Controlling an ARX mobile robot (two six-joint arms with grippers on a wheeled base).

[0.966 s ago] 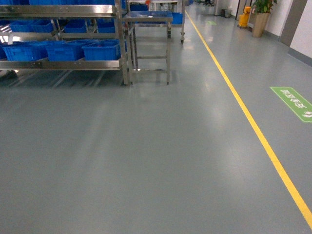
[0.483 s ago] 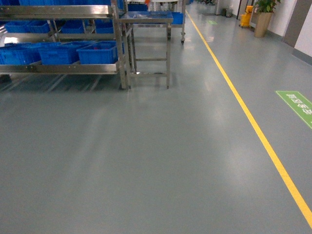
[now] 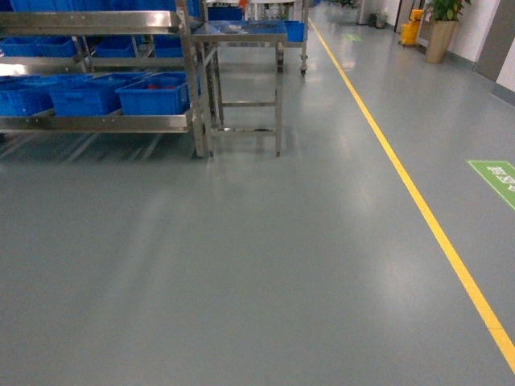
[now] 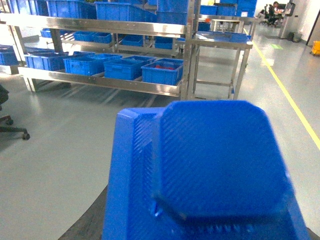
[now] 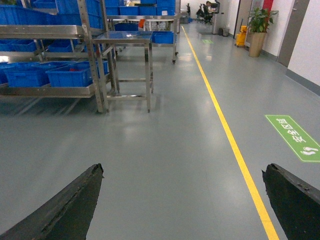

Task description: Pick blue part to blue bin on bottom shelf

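Note:
The blue part (image 4: 210, 165), a large ribbed blue plastic piece, fills the lower left wrist view, and my left gripper (image 4: 205, 205) is shut on it. Only one dark finger (image 4: 87, 222) shows beside it. The bottom shelf (image 3: 96, 122) of the steel rack is far off at upper left and carries several blue bins (image 3: 153, 92). Those blue bins (image 4: 162, 72) also show in the left wrist view. My right gripper (image 5: 184, 170) is open over bare grey floor, holding nothing. Neither gripper shows in the head view.
A small steel table (image 3: 241, 32) stands right of the rack. A yellow floor line (image 3: 418, 201) runs along the right, with a green floor sign (image 3: 497, 175) beyond it. A potted plant (image 3: 441, 32) and a yellow mop bucket (image 3: 411, 30) stand far back. An office chair base (image 4: 12, 131) sits at left.
In the head view the rack and table have come nearer and slid left, and the green sign has slid right. The base has rolled forward.

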